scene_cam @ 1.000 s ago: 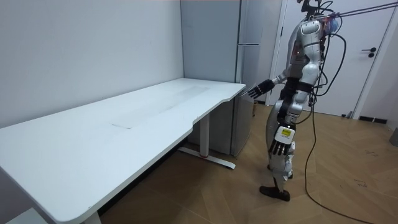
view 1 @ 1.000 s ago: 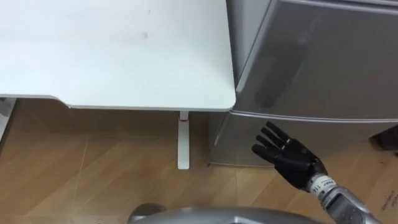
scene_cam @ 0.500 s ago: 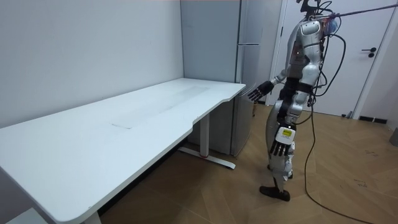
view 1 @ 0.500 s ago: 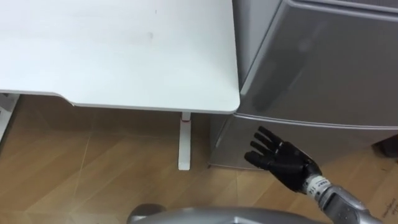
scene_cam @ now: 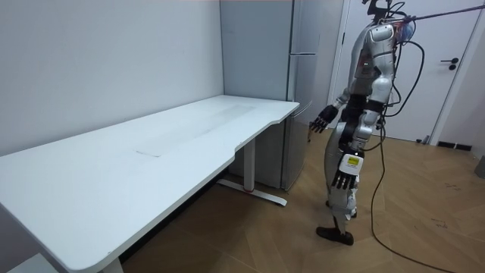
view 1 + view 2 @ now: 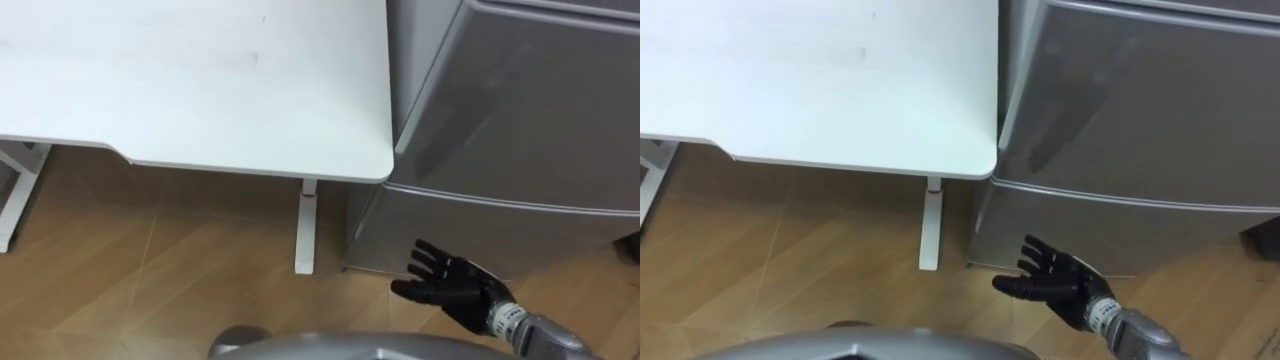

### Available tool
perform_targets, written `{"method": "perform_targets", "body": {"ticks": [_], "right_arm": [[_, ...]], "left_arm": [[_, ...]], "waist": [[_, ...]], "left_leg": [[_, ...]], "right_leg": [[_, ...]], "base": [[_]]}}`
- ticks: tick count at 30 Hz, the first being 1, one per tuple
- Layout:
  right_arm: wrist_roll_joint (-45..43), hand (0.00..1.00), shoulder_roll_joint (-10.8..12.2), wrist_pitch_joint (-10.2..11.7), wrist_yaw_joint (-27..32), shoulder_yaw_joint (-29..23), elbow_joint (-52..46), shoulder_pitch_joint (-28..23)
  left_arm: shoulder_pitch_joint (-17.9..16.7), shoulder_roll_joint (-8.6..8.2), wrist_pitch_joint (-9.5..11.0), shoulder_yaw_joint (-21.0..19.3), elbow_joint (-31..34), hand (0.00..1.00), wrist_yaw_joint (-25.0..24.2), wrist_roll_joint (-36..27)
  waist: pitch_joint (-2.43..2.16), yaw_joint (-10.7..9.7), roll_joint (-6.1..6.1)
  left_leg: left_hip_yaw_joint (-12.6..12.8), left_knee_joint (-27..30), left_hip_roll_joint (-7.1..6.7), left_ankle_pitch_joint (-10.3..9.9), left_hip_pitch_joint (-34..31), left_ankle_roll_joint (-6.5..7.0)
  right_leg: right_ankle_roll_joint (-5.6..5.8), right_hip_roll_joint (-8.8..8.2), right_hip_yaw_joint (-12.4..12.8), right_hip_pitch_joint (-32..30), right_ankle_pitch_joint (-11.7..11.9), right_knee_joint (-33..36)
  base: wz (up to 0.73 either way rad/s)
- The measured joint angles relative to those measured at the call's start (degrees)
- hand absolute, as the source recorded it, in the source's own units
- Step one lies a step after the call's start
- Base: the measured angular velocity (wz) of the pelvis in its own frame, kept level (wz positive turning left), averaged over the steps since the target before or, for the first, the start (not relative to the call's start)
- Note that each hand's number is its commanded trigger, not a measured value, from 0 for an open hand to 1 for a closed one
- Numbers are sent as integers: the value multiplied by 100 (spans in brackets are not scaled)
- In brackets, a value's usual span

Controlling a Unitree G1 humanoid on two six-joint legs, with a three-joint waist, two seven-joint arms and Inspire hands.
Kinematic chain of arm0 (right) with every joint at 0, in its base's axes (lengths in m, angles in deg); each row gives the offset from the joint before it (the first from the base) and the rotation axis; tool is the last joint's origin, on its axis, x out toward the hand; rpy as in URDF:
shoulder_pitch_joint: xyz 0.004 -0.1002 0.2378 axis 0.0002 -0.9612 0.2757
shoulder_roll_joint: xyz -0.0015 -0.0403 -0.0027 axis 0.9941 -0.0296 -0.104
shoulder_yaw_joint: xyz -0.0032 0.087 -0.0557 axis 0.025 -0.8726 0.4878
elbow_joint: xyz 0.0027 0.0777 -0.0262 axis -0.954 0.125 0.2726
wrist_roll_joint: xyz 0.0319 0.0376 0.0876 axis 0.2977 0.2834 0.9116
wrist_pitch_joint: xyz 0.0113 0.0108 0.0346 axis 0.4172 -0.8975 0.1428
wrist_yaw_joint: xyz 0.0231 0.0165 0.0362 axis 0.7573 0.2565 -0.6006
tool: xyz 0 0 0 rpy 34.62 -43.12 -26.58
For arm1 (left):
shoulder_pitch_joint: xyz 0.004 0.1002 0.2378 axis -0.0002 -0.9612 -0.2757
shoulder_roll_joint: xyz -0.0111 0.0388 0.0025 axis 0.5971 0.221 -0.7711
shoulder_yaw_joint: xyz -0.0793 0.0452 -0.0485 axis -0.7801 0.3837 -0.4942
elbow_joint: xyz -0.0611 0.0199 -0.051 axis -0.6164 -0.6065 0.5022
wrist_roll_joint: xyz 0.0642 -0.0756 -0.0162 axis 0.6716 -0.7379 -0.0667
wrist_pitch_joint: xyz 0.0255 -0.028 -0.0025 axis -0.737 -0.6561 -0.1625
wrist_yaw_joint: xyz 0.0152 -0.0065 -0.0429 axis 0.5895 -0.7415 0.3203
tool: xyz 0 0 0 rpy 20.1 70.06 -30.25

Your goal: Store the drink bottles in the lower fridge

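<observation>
One right robot hand [image 6: 447, 291] with fingers spread has sunk lower before the shut lower fridge door [image 6: 470, 232] beside the table [image 6: 200, 90]. In the room view, its left robot hand [image 5: 345, 171] hangs relaxed; drinks unseen, likely inside.

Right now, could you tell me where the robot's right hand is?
The right hand is open at the eye views' lower right, in front of the fridge's lower door, just right of the table leg.

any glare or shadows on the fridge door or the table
Left eye view: the fridge door carries a dark blurred reflection, no hard glare; the table top is evenly lit. Room view: the table shades the floor beneath it.
</observation>
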Motion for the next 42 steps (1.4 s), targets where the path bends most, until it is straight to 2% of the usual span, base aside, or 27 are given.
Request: {"method": "perform_targets", "body": {"ticks": [6, 13, 14, 19, 23, 25, 28, 31, 38, 39, 42], "right_arm": [[-104, 0, 160, 66, 172, -8, 726, 9], [-547, 0, 256, 92, 470, -130, 1554, 107], [-531, 0, 269, 95, 513, -133, 1588, 111], [-441, 0, 399, 59, 835, -143, 2078, 376], [-439, 0, 448, 51, 931, -168, 2197, 469], [-409, 0, 466, 27, 942, -171, 2235, 485], [-176, 0, 495, -75, 955, -167, 2246, 477], [111, 0, 504, -132, 987, -79, 2248, 433], [242, 0, 514, -135, 1012, -50, 2236, 383], [236, 0, 515, -126, 1010, -57, 2249, 388], [248, 0, 516, -118, 1006, -127, 2256, 366]], "left_arm": [[7, -4, 18, -11, -10, 0, 51, 21], [38, -41, 17, -16, -133, 0, 58, 393], [39, -49, 5, -16, -136, 0, 60, 393], [98, -173, -145, 0, -137, 0, 44, 396], [146, -223, -223, -2, -254, 0, 11, 407], [195, -222, -235, -5, -250, 0, -23, 680], [238, -221, -294, 6, -236, 0, -97, 892], [255, -204, -376, 191, -229, 0, -148, 981], [373, -210, -381, 256, -228, 0, -188, 1408], [423, -207, -380, 249, -227, 0, -195, 1478], [464, -207, -386, 249, -217, 0, -241, 1829]], "waist": [[8, -12, 5], [15, -24, 18], [6, -23, 43], [23, -103, 73], [26, -161, 90], [45, -159, 72], [43, -163, 78], [41, -176, 99], [25, -241, 137], [42, -283, 114], [36, -350, 124]], "left_leg": [[-63, 14, -19, 0, 36, 0], [-146, -28, -38, 0, 90, -1], [-146, -13, -38, 0, 92, 0], [-200, 1, -57, 0, 75, 0], [-211, 1, -66, 0, 98, 0], [-211, -2, -71, 0, 86, 0], [-210, -14, -83, 0, 89, 0], [-195, -23, -88, -1, 127, 0], [-149, -26, -87, -1, 152, 0], [-146, -34, -88, -1, 158, 0], [-93, -71, -86, 0, 192, 0]], "right_leg": [[5, 0, -45, 106, -2, -97], [16, -3, -109, 218, -28, -137], [16, -3, -108, 226, -28, -147], [19, -8, -136, 239, -29, -176], [24, -8, -126, 278, -35, -187], [28, -9, -121, 273, -43, -190], [40, -16, -120, 276, -58, -191], [41, -20, -103, 276, -58, -192], [42, -26, -73, 279, -59, -186], [43, -25, -31, 280, -60, -185], [43, -22, 46, 293, -60, -168]], "base": [[5], [7], [0], [3], [4], [0], [0], [-1], [-1], [-4], [-8]]}}
